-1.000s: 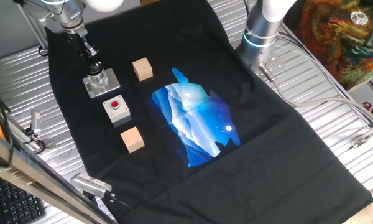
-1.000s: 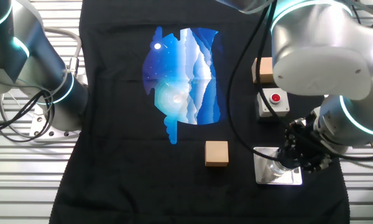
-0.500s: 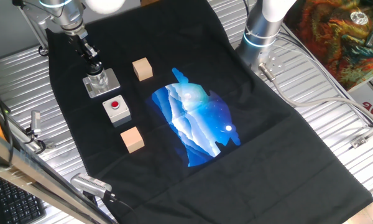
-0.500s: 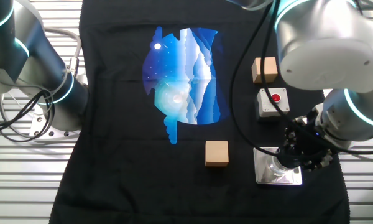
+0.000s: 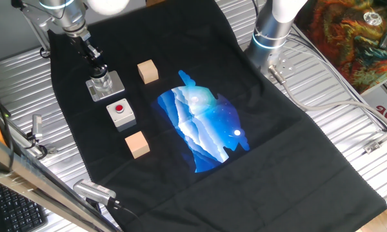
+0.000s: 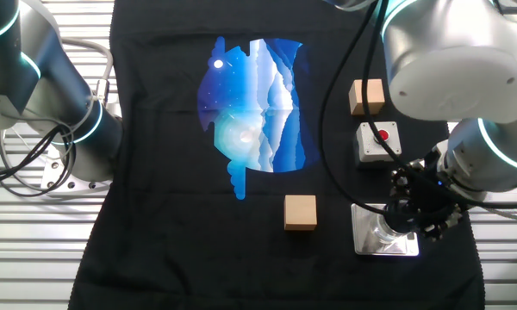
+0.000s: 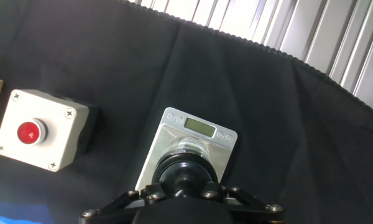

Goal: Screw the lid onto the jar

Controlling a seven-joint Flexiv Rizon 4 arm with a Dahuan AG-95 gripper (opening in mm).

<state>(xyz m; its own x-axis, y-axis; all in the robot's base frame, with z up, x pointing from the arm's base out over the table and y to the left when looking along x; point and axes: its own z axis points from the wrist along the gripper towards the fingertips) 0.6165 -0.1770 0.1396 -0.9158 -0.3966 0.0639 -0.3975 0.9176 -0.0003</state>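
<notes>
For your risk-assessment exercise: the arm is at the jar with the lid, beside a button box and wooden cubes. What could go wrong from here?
1. The lid sits on the jar under the gripper; if it sits tilted, turning could cross-thread it. The pictures cannot show the threads.
2. The digital scale under the jar rests loose on the black cloth, so torque might spin it.
3. The button box stands close by; a swinging arm could bump it.

two high fixed views face opposite; hand view looks down close.
</notes>
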